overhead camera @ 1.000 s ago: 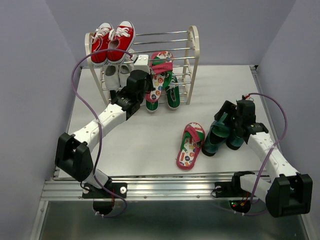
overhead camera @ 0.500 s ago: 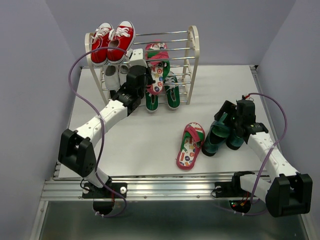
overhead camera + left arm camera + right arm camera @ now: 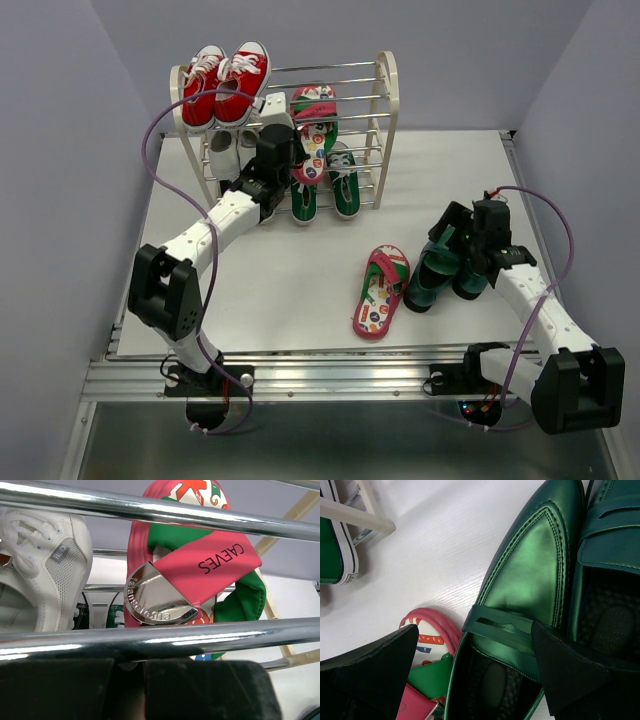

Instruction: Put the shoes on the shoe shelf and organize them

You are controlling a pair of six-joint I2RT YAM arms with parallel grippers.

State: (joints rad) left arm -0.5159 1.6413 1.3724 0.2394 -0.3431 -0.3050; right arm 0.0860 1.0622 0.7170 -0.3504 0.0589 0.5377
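My left gripper [image 3: 298,165] clenches the light, floppy red-strapped flip-flop [image 3: 200,565]. The right gripper [image 3: 475,630] gapes astride 1 glossy dark-green pointed heel [image 3: 530,570], likely stiff and slick; I'd pinch its rim.

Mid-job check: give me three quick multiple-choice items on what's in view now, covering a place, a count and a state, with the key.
1. Where does the loose flip-flop lie?
A) on the table, beside the green heels
B) on top of the heels
C) in a box

2. How many red sneakers sit on the shoe shelf, top tier?
A) one
B) two
C) four

3. How does the right gripper stand?
A) shut on nothing
B) open, fingers either side of one green heel
C) shut on a lace

Key:
1 A, it lies flat on the table next to the heels.
2 B, one pair shows at the shelf's top left.
3 B, the right wrist view shows the fingers wide apart with the heel between them.
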